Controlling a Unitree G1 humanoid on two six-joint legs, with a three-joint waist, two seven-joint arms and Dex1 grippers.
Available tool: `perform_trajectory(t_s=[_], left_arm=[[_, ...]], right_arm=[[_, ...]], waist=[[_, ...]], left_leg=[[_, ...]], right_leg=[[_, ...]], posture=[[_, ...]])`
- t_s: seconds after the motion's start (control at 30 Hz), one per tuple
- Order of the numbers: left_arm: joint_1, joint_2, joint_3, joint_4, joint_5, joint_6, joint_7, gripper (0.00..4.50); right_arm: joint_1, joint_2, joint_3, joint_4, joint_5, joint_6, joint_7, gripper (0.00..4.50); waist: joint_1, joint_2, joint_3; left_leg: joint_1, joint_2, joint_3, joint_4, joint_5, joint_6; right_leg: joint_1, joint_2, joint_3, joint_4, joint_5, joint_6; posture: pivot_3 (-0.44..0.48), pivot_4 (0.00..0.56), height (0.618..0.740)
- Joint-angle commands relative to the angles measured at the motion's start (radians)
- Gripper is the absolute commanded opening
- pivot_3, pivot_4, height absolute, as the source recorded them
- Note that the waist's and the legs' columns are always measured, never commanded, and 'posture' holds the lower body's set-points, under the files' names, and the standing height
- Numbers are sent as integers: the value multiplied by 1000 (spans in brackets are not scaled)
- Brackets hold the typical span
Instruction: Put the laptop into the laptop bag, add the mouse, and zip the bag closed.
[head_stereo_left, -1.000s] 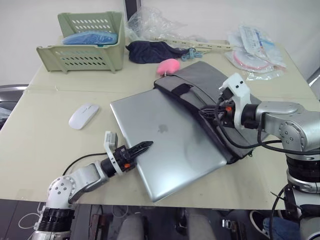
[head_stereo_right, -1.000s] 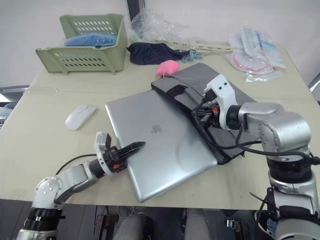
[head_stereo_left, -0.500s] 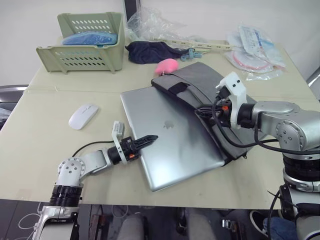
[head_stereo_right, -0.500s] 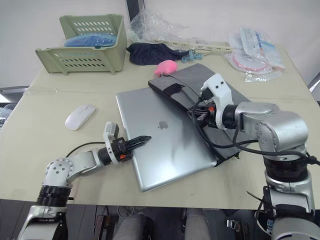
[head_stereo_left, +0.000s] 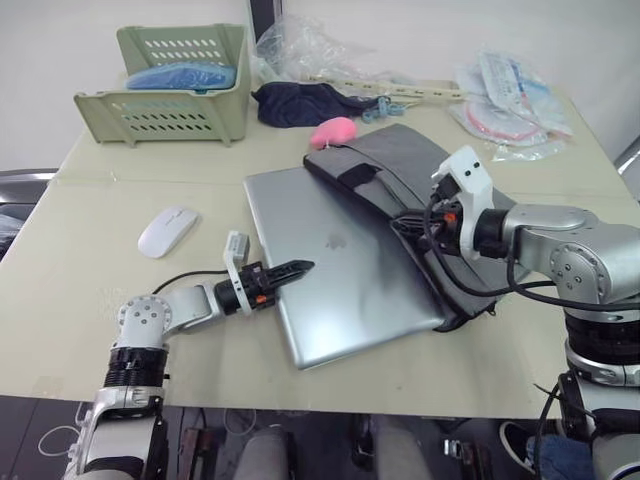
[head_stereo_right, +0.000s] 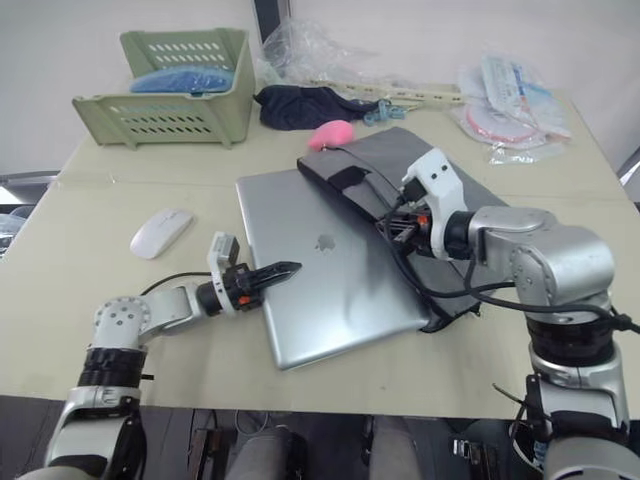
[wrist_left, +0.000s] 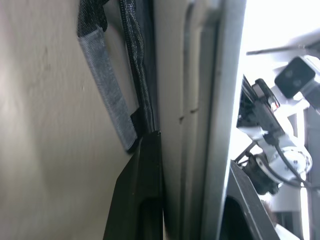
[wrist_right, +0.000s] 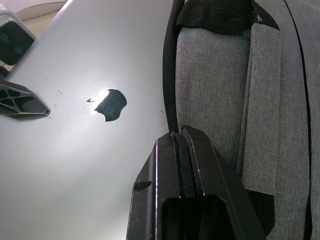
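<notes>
The silver laptop lies flat on the table, lid up, its far right edge tucked under the open lip of the grey laptop bag. My left gripper is at the laptop's near left edge. In the left wrist view its fingers straddle that edge, shut on it. My right gripper is shut on the bag's black-trimmed upper lip, holding it above the laptop's lid. The white mouse rests alone on the table, left of the laptop.
A green basket with a blue item stands at the back left. A navy cloth bundle and a pink fluffy lump lie just behind the bag. Plastic packets are at the back right. The laptop's near corner is close to the table's front edge.
My left gripper has moved right and away from the front edge with the laptop, sliding and turning it further under the bag's lip. The right gripper has stayed on the bag.
</notes>
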Motion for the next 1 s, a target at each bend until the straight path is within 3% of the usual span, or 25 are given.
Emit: perform_trajectory(t_s=[0.03, 0.17, 0.43, 0.73, 1.0], left_arm=[[-22, -69, 56, -62, -103, -28, 98, 323], [-11, -151, 53, -133, -153, -62, 241, 323], [7, -239, 43, -150, -172, -110, 400, 323], [5, -364, -11, -149, -54, -182, 471, 323], [-40, -447, -30, -84, 107, -239, 413, 323]], right_arm=[[-8, 3, -35, -46, 17, -14, -17, 90], [0, 16, -43, -76, 38, 8, -30, 90], [16, 45, -46, -109, 60, 32, -61, 90], [26, 93, -52, -141, 82, 62, -101, 90], [31, 124, -71, -182, 110, 110, -129, 90]], waist=[[0, 0, 0], [1, 0, 0], [-1, 0, 0], [14, 0, 0], [23, -1, 0]], left_leg=[[0, 0, 0, 0, 0, 0], [0, 0, -1, 0, 0, 0], [0, 0, -1, 0, 0, 0], [0, 0, -1, 0, 0, 0], [0, -1, -1, 1, 0, 1]], right_leg=[[0, 0, 0, 0, 0, 0], [0, 0, 0, 0, 0, 0], [0, 0, -1, 0, 0, 0], [0, 0, 0, 0, 0, 0], [1, 0, 0, -1, 0, 0]], posture=[[0, 150, 740], [0, 150, 740], [0, 150, 740], [0, 150, 740], [0, 150, 740]])
